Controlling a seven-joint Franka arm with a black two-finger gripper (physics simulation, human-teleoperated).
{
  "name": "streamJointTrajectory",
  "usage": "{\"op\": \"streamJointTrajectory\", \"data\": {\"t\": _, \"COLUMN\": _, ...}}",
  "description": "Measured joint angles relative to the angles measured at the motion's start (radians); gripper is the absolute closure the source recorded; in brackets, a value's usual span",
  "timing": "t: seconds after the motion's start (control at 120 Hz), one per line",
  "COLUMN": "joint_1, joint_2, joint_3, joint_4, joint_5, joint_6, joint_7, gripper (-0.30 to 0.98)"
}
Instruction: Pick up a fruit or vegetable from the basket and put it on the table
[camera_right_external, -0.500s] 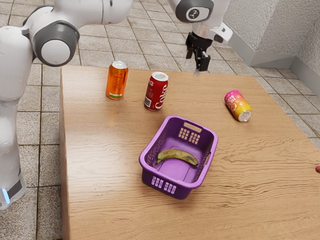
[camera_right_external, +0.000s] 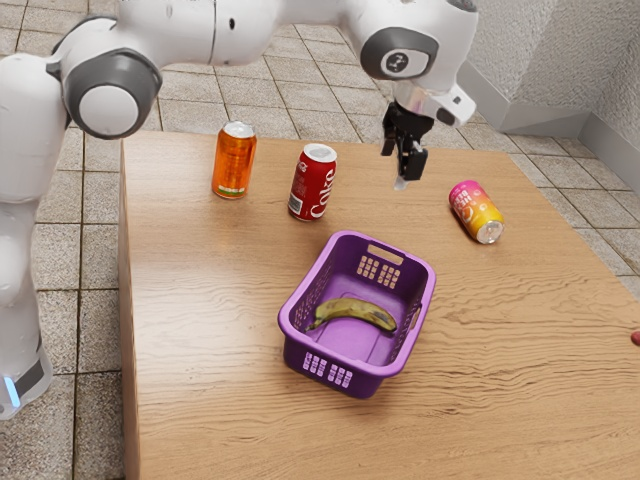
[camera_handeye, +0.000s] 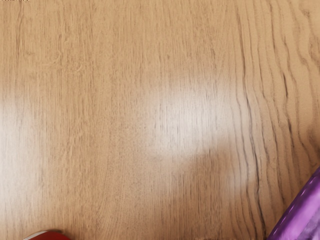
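Observation:
My gripper (camera_right_external: 401, 168) hangs over the far part of the table, between the red can and the tipped pink-yellow can, its two black fingers apart with nothing between them. A purple basket (camera_right_external: 356, 374) stands upright nearer the camera, and one yellow-green banana (camera_right_external: 356, 311) with dark marks lies across its floor. In the wrist view, a corner of the purple basket (camera_handeye: 299, 216) shows beside bare wood. The wooden table (camera_right_external: 210, 360) spreads around the basket.
A red Coke can (camera_right_external: 313, 183) and an orange can (camera_right_external: 234, 161) stand upright beyond the basket. The pink-yellow can (camera_right_external: 476, 211) lies on its side. A small red thing (camera_right_external: 636, 338) touches the exterior view's right edge. The red can's top (camera_handeye: 49, 236) peeks into the wrist view.
My gripper has come down and a little toward the exterior view's right, closer to the tabletop. Basket, banana and cans stay where they were.

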Motion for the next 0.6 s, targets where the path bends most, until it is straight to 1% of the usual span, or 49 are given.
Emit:
{"op": "streamJointTrajectory", "data": {"t": 0.1, "joint_1": -0.077, "joint_2": -0.012, "joint_3": 0.001, "joint_4": -0.043, "joint_5": -0.005, "joint_6": 0.003, "joint_7": 0.003, "gripper": 0.00}}
{"op": "streamJointTrajectory", "data": {"t": 0.175, "joint_1": -0.173, "joint_2": -0.025, "joint_3": 0.005, "joint_4": -0.046, "joint_5": -0.005, "joint_6": -0.011, "joint_7": 0.004, "gripper": 0.00}}
{"op": "streamJointTrajectory", "data": {"t": 0.25, "joint_1": -0.211, "joint_2": -0.032, "joint_3": 0.007, "joint_4": -0.068, "joint_5": -0.017, "joint_6": -0.033, "joint_7": 0.006, "gripper": 0.00}}
{"op": "streamJointTrajectory", "data": {"t": 0.308, "joint_1": -0.246, "joint_2": -0.083, "joint_3": 0.007, "joint_4": -0.142, "joint_5": -0.020, "joint_6": -0.050, "joint_7": 0.009, "gripper": 0.00}}
{"op": "streamJointTrajectory", "data": {"t": 0.4, "joint_1": -0.261, "joint_2": -0.130, "joint_3": 0.009, "joint_4": -0.219, "joint_5": -0.023, "joint_6": -0.061, "joint_7": 0.019, "gripper": 0.00}}
{"op": "streamJointTrajectory", "data": {"t": 0.492, "joint_1": -0.269, "joint_2": -0.206, "joint_3": 0.004, "joint_4": -0.375, "joint_5": -0.032, "joint_6": -0.022, "joint_7": 0.027, "gripper": 0.00}}
{"op": "streamJointTrajectory", "data": {"t": 0.6, "joint_1": -0.282, "joint_2": -0.235, "joint_3": 0.002, "joint_4": -0.419, "joint_5": -0.044, "joint_6": 0.025, "joint_7": 0.033, "gripper": 0.00}}
